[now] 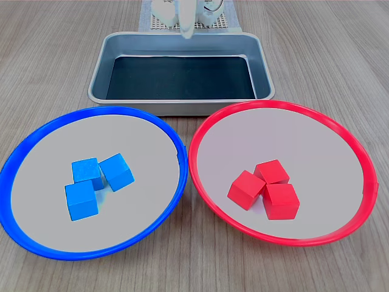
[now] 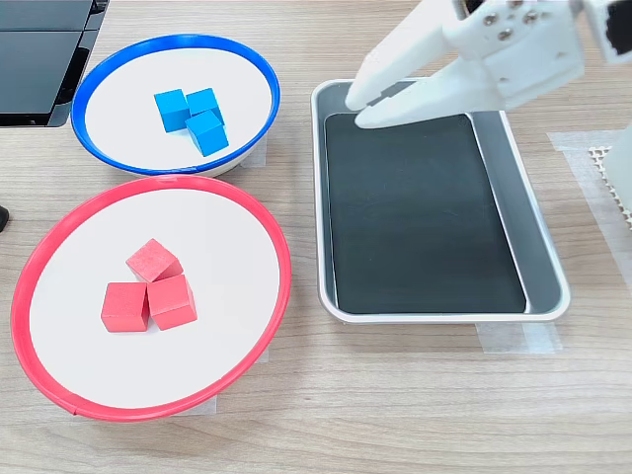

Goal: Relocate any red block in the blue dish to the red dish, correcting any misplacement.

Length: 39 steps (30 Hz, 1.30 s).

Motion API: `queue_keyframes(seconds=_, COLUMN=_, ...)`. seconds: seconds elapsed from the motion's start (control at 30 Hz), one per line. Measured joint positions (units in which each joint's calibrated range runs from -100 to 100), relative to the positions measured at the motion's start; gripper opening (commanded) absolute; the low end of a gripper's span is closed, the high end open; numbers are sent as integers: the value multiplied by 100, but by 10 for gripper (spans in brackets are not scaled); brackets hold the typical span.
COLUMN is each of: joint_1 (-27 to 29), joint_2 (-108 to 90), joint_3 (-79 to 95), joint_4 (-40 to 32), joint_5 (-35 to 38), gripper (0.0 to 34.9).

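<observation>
1. Wooden tabletop [image 1: 55, 55], pale grain; everything stands on it.
2. Steel tray [image 2: 523, 188], rectangular, dark floor, beside both dishes.
3. Arm, white, raised over the tray; gripper [image 2: 363, 107] above the tray's far-left corner in the second exterior view, jaws nearly together, grasping nothing.
4. Red dish [image 1: 200, 131], grey inside, just beside the blue dish.
5. Blue dish [image 1: 36, 131], grey inside.
6. Red blocks [image 1: 265, 188], three, clustered and touching, all in the red dish.
7. Blue blocks [image 1: 94, 182], three, clustered in the blue dish.
</observation>
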Motion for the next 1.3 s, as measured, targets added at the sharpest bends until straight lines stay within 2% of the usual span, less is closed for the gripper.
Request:
queue_keyframes(seconds=0.17, joint_1=27, joint_2=-1253, joint_3=826, joint_4=742, joint_5=-166, gripper=4)
queue_keyframes(seconds=0.5, joint_1=44, joint_2=-2583, joint_3=1742, joint_4=1297, joint_5=-425, gripper=4)
queue_keyframes(seconds=1.3, joint_1=18, joint_2=-3146, joint_3=1978, joint_4=1542, joint_5=-498, gripper=4)
